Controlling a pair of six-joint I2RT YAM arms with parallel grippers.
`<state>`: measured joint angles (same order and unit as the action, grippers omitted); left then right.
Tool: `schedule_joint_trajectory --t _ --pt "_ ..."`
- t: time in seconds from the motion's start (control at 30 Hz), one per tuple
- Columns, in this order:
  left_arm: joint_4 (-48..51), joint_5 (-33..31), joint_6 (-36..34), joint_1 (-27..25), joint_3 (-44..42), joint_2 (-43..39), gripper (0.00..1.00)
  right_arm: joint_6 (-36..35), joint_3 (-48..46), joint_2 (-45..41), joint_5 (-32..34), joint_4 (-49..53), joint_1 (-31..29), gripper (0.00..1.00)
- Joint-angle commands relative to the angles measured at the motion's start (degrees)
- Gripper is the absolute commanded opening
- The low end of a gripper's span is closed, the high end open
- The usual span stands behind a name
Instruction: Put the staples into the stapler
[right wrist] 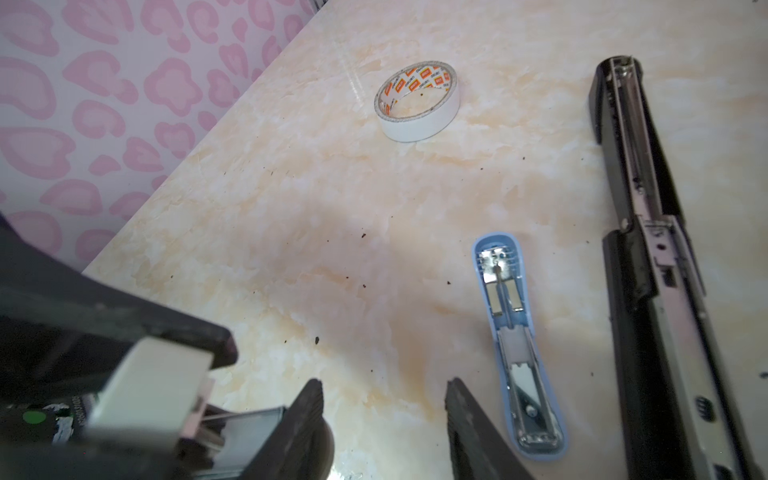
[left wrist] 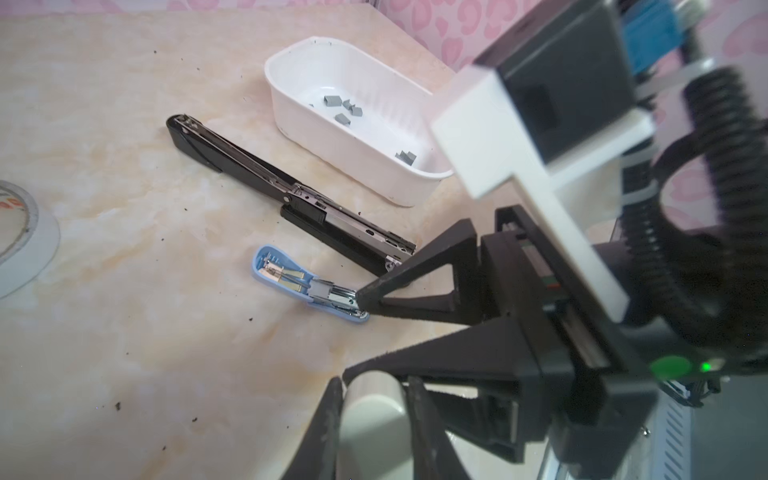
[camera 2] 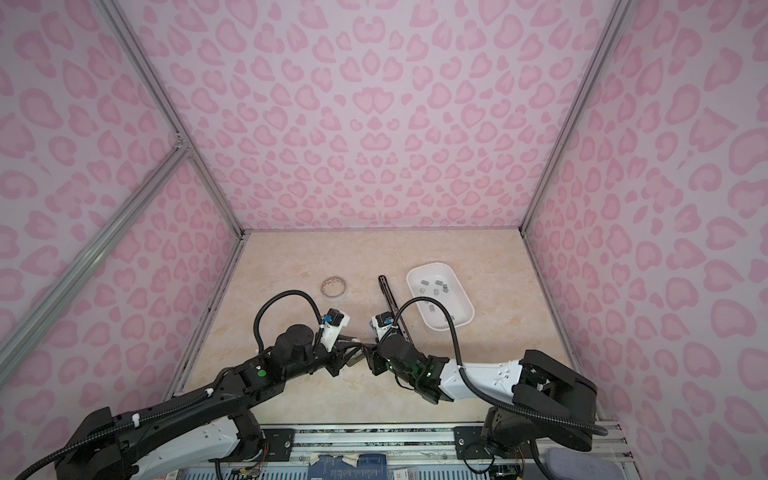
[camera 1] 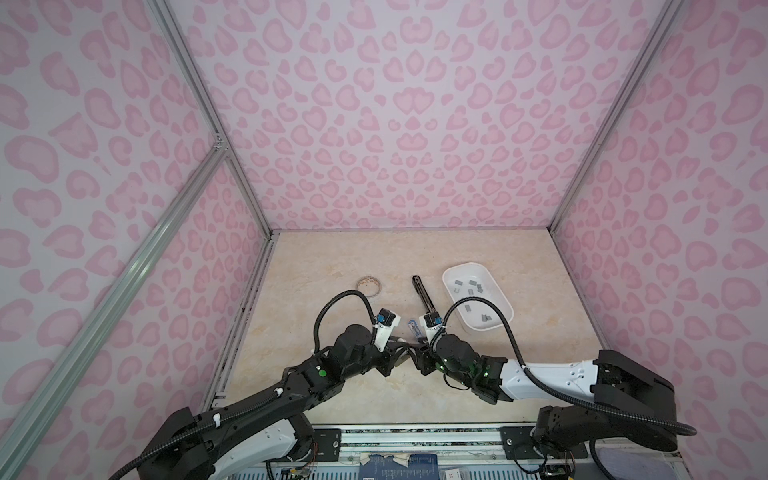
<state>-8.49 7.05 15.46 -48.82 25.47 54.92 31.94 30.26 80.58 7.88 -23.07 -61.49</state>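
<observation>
Grey staples (left wrist: 347, 109) sit in the white tray (left wrist: 345, 158) near the desk's (camera 1: 332, 257) right edge; your left hand (left wrist: 372, 386) pinches a white stapler-like thing (left wrist: 374, 409), right hand (right wrist: 384, 386) spread empty beside the blue stapler (right wrist: 511, 332), probably to steady it

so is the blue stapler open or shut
Open: the blue stapler lies splayed flat, its metal staple channel facing up and exposed.

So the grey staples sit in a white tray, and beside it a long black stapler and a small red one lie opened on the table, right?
Not quite: the small stapler is light blue, not red, as both wrist views show. The rest holds: the staples sit in the white tray, with the long black stapler opened beside it.
</observation>
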Motion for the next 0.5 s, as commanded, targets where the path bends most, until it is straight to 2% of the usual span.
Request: schedule_joint_trajectory --t 0.0,0.13,0.4,0.47 --pt "-3.88 -1.06 1.11 -0.03 -1.23 -2.31 0.04 0.14 -0.28 0.39 0.79 -1.25 -0.38 0.49" --pt "-4.41 -2.82 1.51 -0.01 -2.61 -6.54 0.04 -0.32 -1.11 -0.11 -0.02 -3.47 -0.68 0.50" --pt "-5.22 -5.18 2.07 0.02 -5.77 -13.49 0.04 -3.84 -1.39 1.02 -1.68 -9.83 -4.96 0.50" --pt "-5.07 -5.11 2.25 -0.04 -6.32 -13.78 0.04 -4.17 -1.68 0.12 -0.07 -9.23 -5.38 0.50"
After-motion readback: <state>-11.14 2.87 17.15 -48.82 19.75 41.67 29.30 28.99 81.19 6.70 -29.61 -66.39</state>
